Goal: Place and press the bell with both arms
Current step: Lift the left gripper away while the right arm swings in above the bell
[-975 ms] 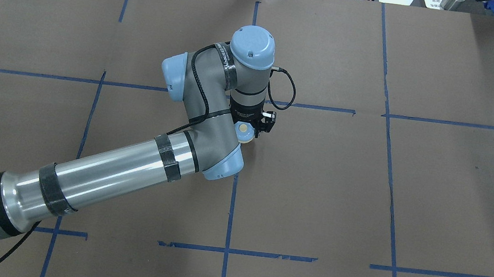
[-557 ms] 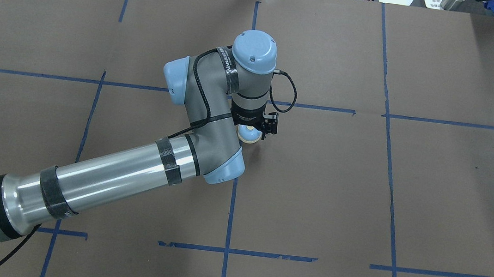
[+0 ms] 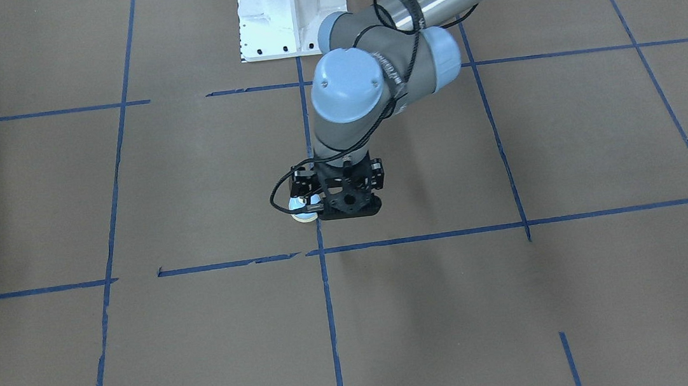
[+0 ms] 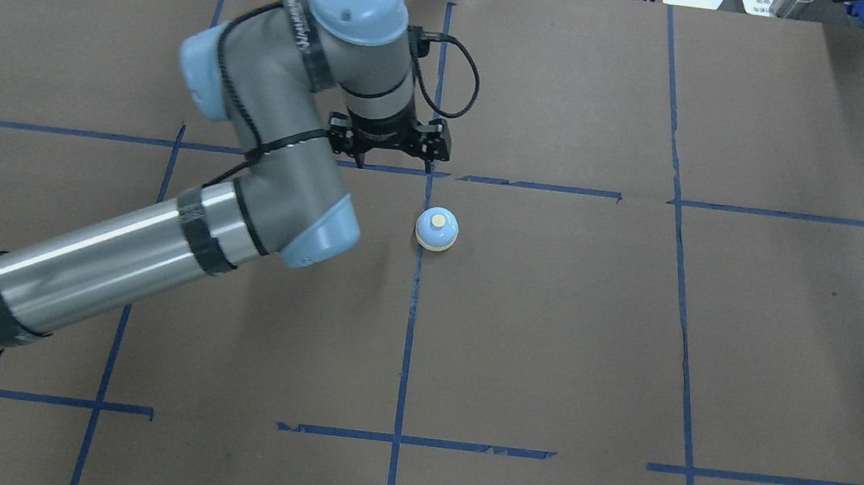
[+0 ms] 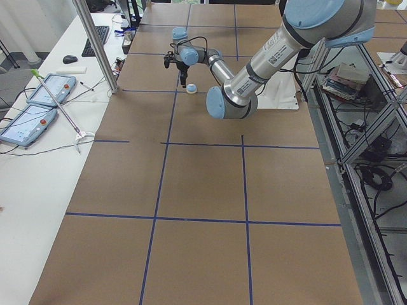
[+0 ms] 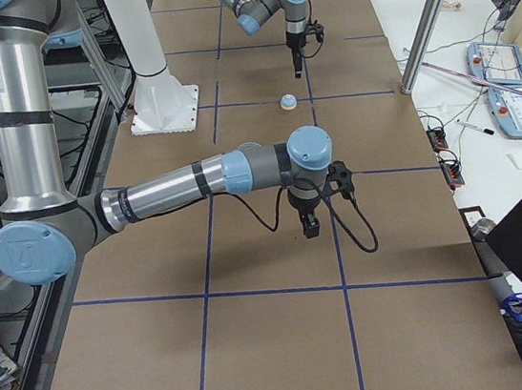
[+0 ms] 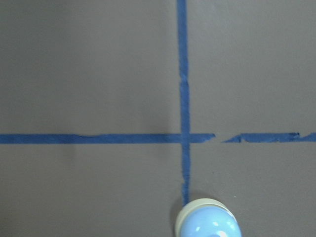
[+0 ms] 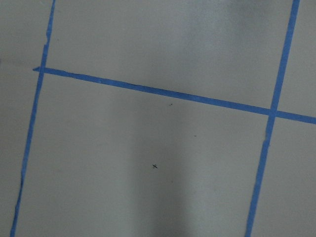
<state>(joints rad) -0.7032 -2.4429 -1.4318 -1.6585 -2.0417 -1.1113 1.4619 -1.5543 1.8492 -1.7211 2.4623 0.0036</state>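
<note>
The light-blue bell [image 4: 437, 229] with its cream button stands upright on the brown table, on a blue tape line. It also shows in the front-facing view [image 3: 303, 216], the side views [image 5: 191, 88] [image 6: 289, 103], and at the bottom edge of the left wrist view [image 7: 207, 222]. My left gripper [image 4: 396, 164] is open and empty, with the bell standing on its near side. In the front-facing view the left gripper [image 3: 345, 207] stands close beside the bell. My right gripper [image 6: 309, 230] hangs over the table; I cannot tell if it is open.
Blue tape lines [image 4: 409, 337] divide the brown table cover into squares. The white pedestal base [image 3: 290, 13] stands at the robot's side. A metal post [image 6: 426, 24] and tablets [image 6: 517, 89] are beyond the table's far edge.
My left gripper has let go of the bell and moved away from it, toward the far side and left. The bell stays on the tape line, now uncovered.
</note>
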